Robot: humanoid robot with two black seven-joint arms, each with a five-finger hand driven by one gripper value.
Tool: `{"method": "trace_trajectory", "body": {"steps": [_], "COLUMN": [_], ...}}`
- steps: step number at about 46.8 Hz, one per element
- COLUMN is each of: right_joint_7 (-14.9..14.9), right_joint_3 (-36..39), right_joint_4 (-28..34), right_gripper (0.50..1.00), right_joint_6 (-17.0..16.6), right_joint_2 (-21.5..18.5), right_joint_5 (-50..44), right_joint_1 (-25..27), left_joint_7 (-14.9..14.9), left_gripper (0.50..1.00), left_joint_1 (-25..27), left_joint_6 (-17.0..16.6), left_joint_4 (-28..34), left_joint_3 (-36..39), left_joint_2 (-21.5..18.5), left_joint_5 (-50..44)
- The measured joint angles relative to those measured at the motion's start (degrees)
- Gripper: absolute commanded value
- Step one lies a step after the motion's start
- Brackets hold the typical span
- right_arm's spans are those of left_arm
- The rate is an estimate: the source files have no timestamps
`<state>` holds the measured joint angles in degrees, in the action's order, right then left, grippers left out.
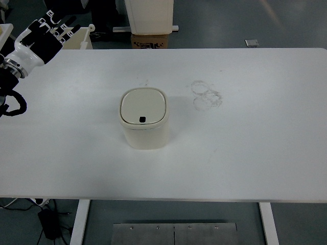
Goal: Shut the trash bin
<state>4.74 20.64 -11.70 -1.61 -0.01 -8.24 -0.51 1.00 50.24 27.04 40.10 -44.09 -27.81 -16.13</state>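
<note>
**Bin down and to the right of the left hand**

Fingers (60, 28) spread and straight, holding nothing, up at the far left corner of the bench (265, 153). Left hand (45, 37) raised over that corner, wrist and black arm entering from the left edge below it. No right hand anywhere in view, so only the left within reach of the job.

From those fingertips, nearer and to the right: trash bin (144, 125), standing upright about mid-bench, well apart from the hand, with bare bench between. Cream, squarish with rounded corners, no marked long axis from above. Lid (143, 104) apparently lying flat on the rim already, small dark button (142, 120) at its near edge; hard to judge whether fully latched. Probably a reach across toward the centre, then a press down on the lid top.

Faint ring marks (206, 94) beyond the bin to the right, clear of the path.
</note>
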Motion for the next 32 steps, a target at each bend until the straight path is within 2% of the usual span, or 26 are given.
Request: {"method": "trace_trajectory", "body": {"steps": [8, 13, 23, 32], "right_joint_7": [0.02, 0.01, -0.24, -0.37], "right_joint_3": [-0.13, -0.14, -0.06, -0.12], "right_joint_4": [0.0, 0.0, 0.0, 0.01], "right_gripper": [0.993, 0.993, 0.993, 0.993], "right_joint_6": [0.01, 0.03, 0.02, -0.06], "right_joint_2": [0.01, 0.01, 0.01, 0.01], "right_joint_5": [0.11, 0.06, -0.03, -0.19], "right_joint_1": [0.04, 0.06, -0.04, -0.18], "left_joint_7": [-0.04, -0.03, -0.88, -1.69], "left_gripper": [1.0, 1.0, 1.0, 1.0], "left_joint_1": [-0.68, -0.68, -0.69, -0.69], "left_joint_6": [1.29, 2.2, 2.31, 2.17], "left_joint_4": [-10.31, -15.04, -16.02, -16.02], "left_joint_3": [-0.9, -1.84, -2.92, -2.88], "left_joint_2": [6.68, 9.24, 11.69, 11.9], "left_joint_5": [0.15, 0.15, 0.14, 0.14]}}
